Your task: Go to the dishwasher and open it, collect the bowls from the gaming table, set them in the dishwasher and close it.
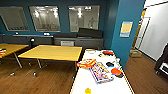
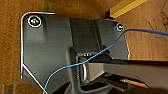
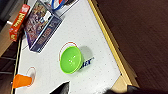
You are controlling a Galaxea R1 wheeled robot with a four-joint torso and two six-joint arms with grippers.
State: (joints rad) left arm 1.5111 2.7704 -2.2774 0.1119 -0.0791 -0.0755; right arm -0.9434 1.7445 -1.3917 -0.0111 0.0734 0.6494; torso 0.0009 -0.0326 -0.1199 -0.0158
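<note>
Smooth white-topped, yellow-edged gaming table (image 1: 105, 85) is running lengthwise away; glossy green plastic bowl (image 3: 71, 60) is sitting upright mid-table; finger states indeterminable.

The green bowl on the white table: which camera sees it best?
The right wrist view: the green bowl sits whole and open on the white gaming table. The head view takes in the table's far part, not the bowl. The left wrist view looks at wooden floor.

- wide dark grey plate (image 2: 50, 47) with rounded corners and a pale edge
- silver round screws (image 2: 34, 21) at its upper corners
- thin blue cable (image 2: 82, 62) curving across it
- black jointed bar (image 2: 135, 72), lower right of frame
</note>
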